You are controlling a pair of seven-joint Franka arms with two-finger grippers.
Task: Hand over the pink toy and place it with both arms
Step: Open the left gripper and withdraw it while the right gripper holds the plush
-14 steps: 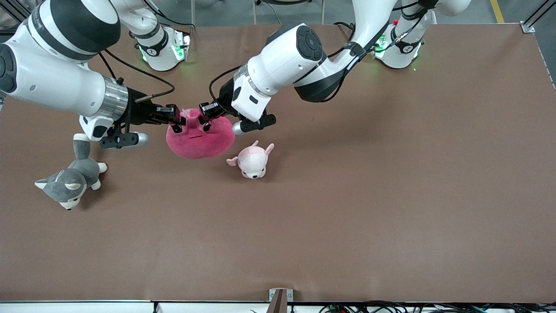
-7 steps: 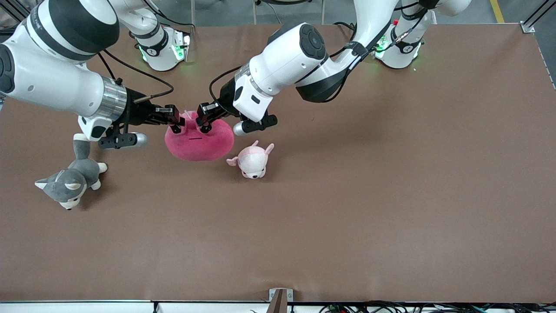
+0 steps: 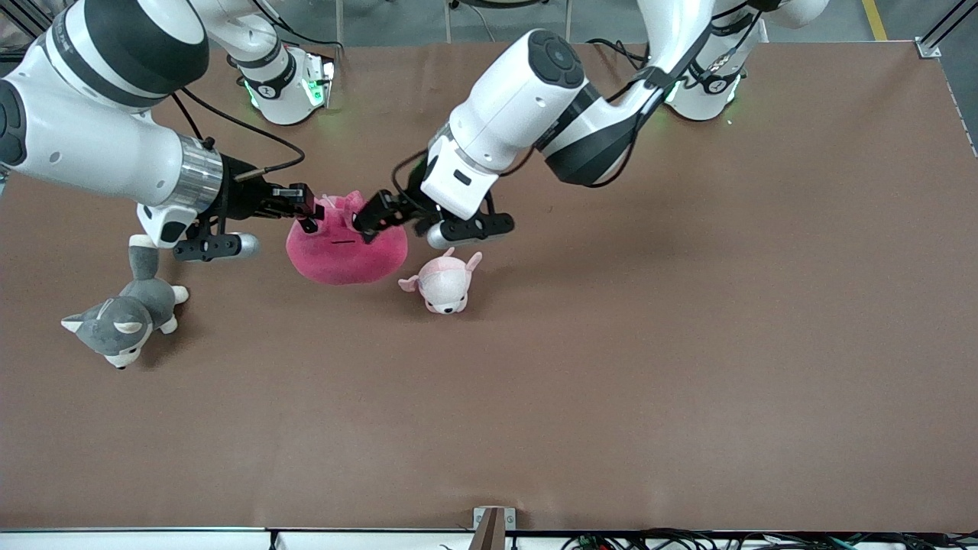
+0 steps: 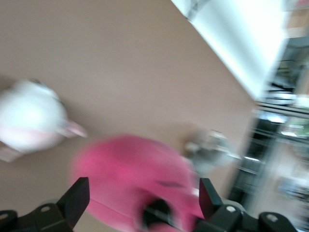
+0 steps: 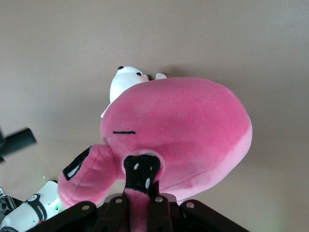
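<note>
The pink toy (image 3: 344, 248), a round hot-pink plush with black eyes, hangs from my right gripper (image 3: 309, 214) high over the table. That gripper is shut on a nub at the toy's upper edge, which the right wrist view shows pinched between its fingers (image 5: 140, 208), with the toy's body (image 5: 183, 125) below them. My left gripper (image 3: 368, 221) is at the toy's edge toward the left arm's end. Its jaws stand wide open in the left wrist view (image 4: 145, 200), and the toy (image 4: 125, 174) is just past them and not gripped.
A small pale pink-and-white plush (image 3: 443, 284) lies on the brown table (image 3: 611, 344) beside the toy, nearer the front camera. It also shows in the left wrist view (image 4: 29, 121) and the right wrist view (image 5: 126, 79). A grey plush dog (image 3: 122, 321) lies toward the right arm's end.
My left gripper has let go of the pink toy and drawn back toward the left arm's end. The toy has sagged slightly toward the right gripper, which still holds it.
</note>
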